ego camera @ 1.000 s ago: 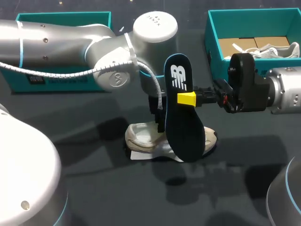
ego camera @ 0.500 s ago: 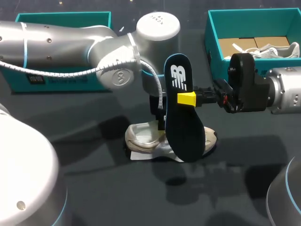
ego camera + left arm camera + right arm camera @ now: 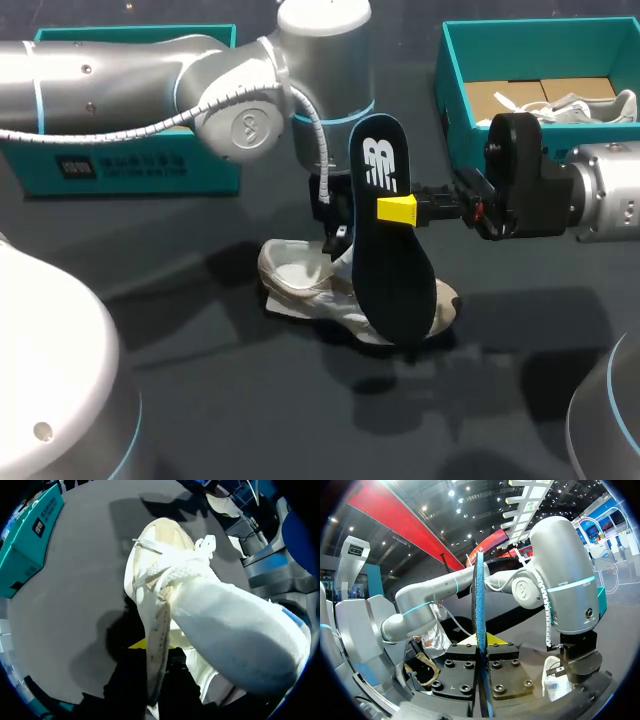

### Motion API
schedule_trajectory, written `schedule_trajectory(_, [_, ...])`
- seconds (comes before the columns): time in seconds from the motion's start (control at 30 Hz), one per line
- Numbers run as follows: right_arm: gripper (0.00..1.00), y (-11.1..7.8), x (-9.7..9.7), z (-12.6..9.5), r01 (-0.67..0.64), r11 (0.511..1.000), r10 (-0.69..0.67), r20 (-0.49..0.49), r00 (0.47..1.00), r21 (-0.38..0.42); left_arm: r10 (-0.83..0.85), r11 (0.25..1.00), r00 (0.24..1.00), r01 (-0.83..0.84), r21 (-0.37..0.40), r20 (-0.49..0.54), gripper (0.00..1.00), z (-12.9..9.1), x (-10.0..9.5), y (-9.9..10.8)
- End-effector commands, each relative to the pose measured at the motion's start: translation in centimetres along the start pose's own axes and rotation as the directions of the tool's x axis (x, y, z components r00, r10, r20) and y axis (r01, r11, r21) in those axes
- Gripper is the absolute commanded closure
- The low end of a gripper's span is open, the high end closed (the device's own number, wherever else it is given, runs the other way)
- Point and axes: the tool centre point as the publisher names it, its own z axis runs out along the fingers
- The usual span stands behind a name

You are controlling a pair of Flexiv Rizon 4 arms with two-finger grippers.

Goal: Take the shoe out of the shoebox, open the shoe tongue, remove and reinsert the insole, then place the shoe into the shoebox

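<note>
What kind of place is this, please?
Probably a robot workbench for shoe handling, not a shop. A dark table carries a teal shoebox. The left pincer grips a white shoe, and the right pincer holds an insole.

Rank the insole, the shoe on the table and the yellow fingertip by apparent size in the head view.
1. the insole and the shoe, about alike: the insole is nearer the camera and hides part of the shoe, so unranked.
2. the yellow fingertip, smallest.
</note>
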Motion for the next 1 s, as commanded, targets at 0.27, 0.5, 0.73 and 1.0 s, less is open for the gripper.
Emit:
schedule_trajectory(0.27, [1.0,-0.1,0.1,0.1,-0.001,1.0,0.001,0.003,1.0,0.0,0.026,1.0,1.0,-0.026,0.008,0.01,1.0,-0.7,0.1,0.3])
schedule_trajectory(0.5, [1.0,-0.1,0.1,0.1,-0.001,1.0,0.001,0.003,1.0,0.0,0.316,0.948,0.949,-0.316,-0.023,0.003,1.0,-2.9,0.5,0.1])
schedule_trajectory(0.73, [1.0,-0.1,0.1,0.1,-0.001,1.0,0.001,0.003,1.0,0.0,0.651,0.732,0.755,-0.593,-0.336,0.086,1.0,-3.1,2.6,0.2])
schedule_trajectory(1.0, [1.0,-0.1,0.1,0.1,-0.001,1.0,0.001,0.003,1.0,0.0,0.651,0.732,0.755,-0.593,-0.336,0.086,1.0,-3.1,2.6,0.2])
